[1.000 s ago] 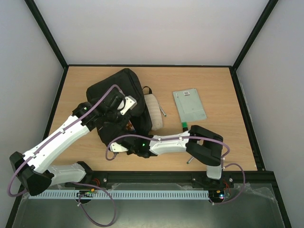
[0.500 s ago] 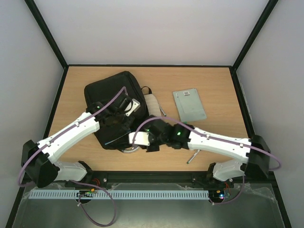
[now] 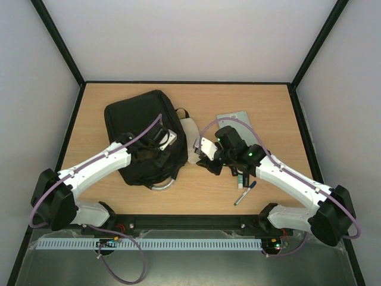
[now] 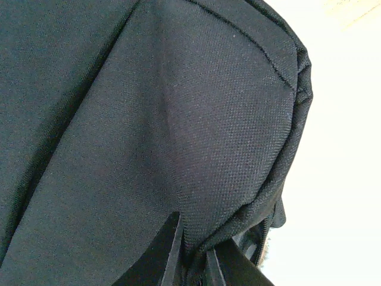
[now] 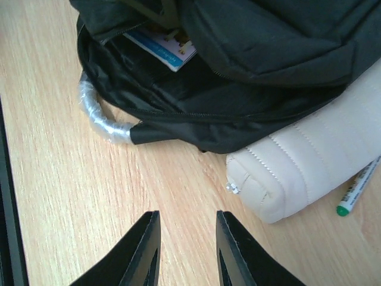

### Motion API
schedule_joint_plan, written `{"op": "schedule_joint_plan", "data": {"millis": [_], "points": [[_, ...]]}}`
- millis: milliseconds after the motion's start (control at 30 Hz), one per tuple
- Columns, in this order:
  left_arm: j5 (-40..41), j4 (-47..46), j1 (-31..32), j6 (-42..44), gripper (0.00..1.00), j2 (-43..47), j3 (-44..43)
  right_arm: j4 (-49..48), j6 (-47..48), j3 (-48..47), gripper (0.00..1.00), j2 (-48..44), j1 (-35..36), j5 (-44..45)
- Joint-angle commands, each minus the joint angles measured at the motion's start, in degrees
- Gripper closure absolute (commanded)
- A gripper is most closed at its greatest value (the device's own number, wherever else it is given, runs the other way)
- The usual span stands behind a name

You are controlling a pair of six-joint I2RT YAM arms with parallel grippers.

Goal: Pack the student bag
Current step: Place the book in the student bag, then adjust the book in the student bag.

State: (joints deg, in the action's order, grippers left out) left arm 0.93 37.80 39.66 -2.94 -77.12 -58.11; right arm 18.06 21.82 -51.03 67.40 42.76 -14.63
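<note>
Right end effector (image 5: 187,223) parted, near student bag (image 5: 268,53)

Even, diffuse light fills your overhead view. The bench (image 3: 280,119) reads bright and warm, the arms cast only faint, soft-edged shadows on it, and the pale walls show no glare. Your left wrist camera sits close on the student bag (image 4: 149,131), so that frame goes dark, with the weave sharp at centre and the right edge burnt out to near white. Your right wrist view is well lit: crisp wood grain, a soft shadow under the bag, bright glints on its silver handle (image 5: 98,116), and the right tool (image 5: 186,217) dark and slightly soft in the foreground.
</note>
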Motion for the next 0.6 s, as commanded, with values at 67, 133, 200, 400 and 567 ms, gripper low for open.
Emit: {"op": "schedule_joint_plan", "data": {"millis": [67,133,200,400,567], "points": [[0.4,-0.7,-0.6,-0.1,0.9,0.5,-3.2,-1.7,0.2,0.5,0.68,2.3,-0.2,-0.9],[-0.5,-0.5,-0.6,0.1,0.9,1.6,-3.5,-4.4,0.0,0.3,0.56,2.9,-0.1,0.7],[-0.9,-0.8,-0.6,0.1,0.9,3.1,-2.9,-6.9,0.5,-0.3,0.52,3.8,-0.2,1.0],[-3.8,-2.6,-0.6,0.6,0.89,7.3,-0.2,-9.4,0.3,-8.7,0.47,12.4,-0.1,-0.7],[-3.8,-2.5,-0.6,0.6,0.88,10.0,0.4,-10.7,0.1,-14.3,0.45,17.6,-0.1,-5.7]]}}
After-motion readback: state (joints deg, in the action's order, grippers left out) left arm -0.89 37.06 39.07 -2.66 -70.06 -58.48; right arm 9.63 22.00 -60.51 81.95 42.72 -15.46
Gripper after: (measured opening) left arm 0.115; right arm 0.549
